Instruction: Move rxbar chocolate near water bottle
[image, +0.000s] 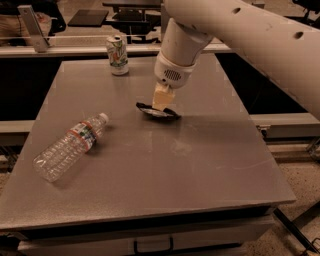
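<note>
The rxbar chocolate (162, 113) is a small flat black bar at the middle back of the grey table (165, 185). My gripper (161, 103) comes down from the white arm right over it, and its pale fingers (162, 96) are closed on the bar's top edge, holding it at or just above the table surface. The water bottle (70, 147) is clear and ribbed, with a white cap and a red-and-blue band. It lies on its side at the left of the table, cap pointing toward the bar, less than half a bottle's length from the bar.
A white-green soda can (118, 55) stands upright at the table's back edge, left of the arm. The thick white arm (260, 40) crosses the upper right. Shelving and a rail run behind the table.
</note>
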